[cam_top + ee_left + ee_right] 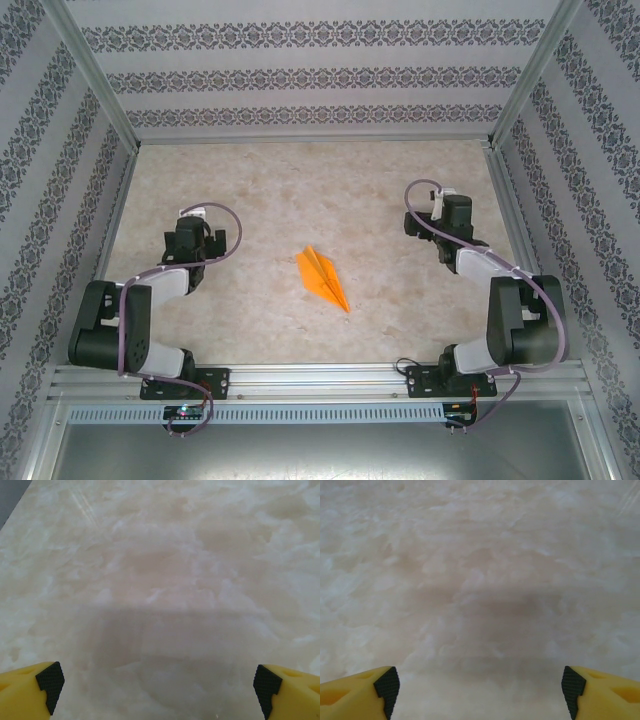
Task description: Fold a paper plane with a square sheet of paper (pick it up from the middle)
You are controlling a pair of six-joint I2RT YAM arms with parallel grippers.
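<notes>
1. while both arms move at the sides, the pale marbled table (300, 180) takes up the middle of the top view, boxed in by patterned walls (300, 80).
2. left arm (130, 310) sits at lower left and right arm (510, 310) at lower right, each folded back on itself.
3. left gripper (159, 685): yellow fingers (30, 690) spread wide in the bottom corners of its wrist view, bare table between them.
4. right gripper (480, 685): spread a little less wide, bare table between its fingers too.
5. paper plane (323, 275): orange, lying flat at the frame's centre, sharp tip toward the lower right, well apart from both grippers.
</notes>
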